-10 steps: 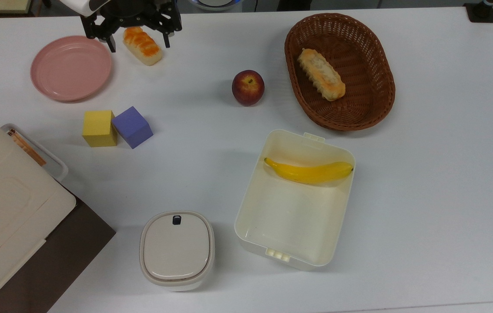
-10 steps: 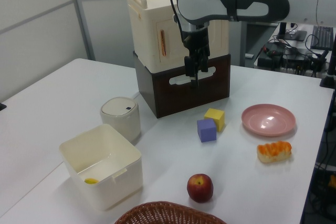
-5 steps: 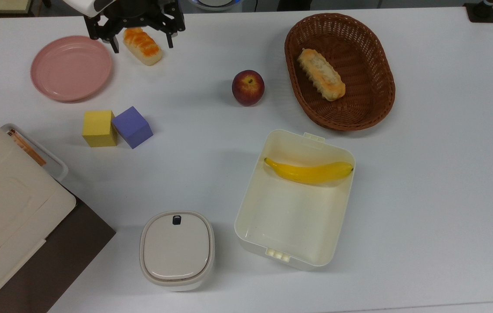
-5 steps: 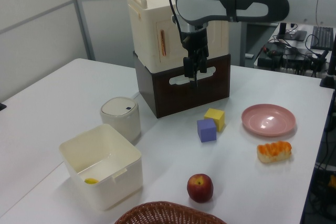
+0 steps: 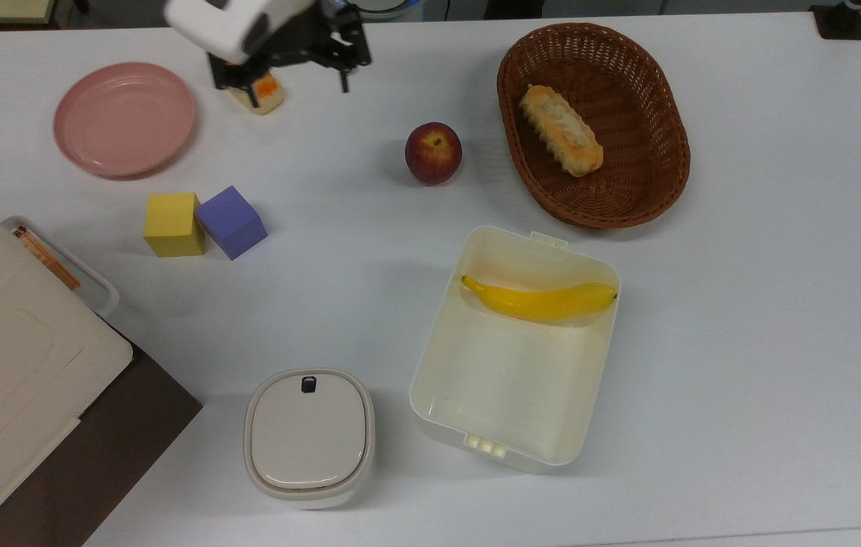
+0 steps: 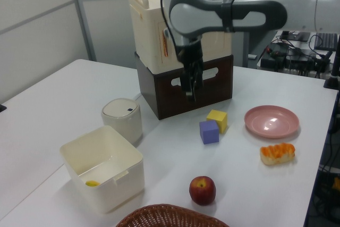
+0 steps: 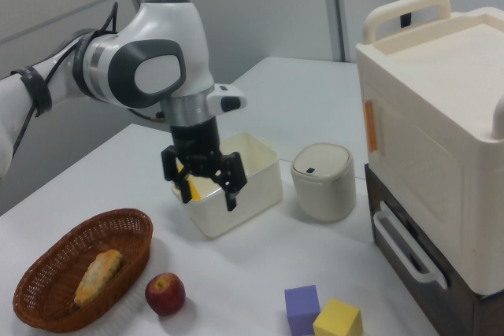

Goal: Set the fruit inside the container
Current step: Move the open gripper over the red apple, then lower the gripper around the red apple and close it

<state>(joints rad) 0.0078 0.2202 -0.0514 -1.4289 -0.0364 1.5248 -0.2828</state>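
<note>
Currently approach step: gripper [image 7: 206, 190] aloft, jaws wide, empty, well apart from fruit [image 5: 433, 153]. Next: travel over fruit, descend, grasp, carry to container [image 5: 441, 346] beside fruit.

Dark-red fruit [image 5: 433, 153], cream container [image 5: 441, 342]

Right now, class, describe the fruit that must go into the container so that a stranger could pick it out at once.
Start at the brown wicker basket at the far side of the white table in the top view. Just off the top view's left of it, alone on the bare tabletop, sits the fruit. It is round and dark red with a yellowish blush, unlike the long yellow banana lying in the container.
</note>
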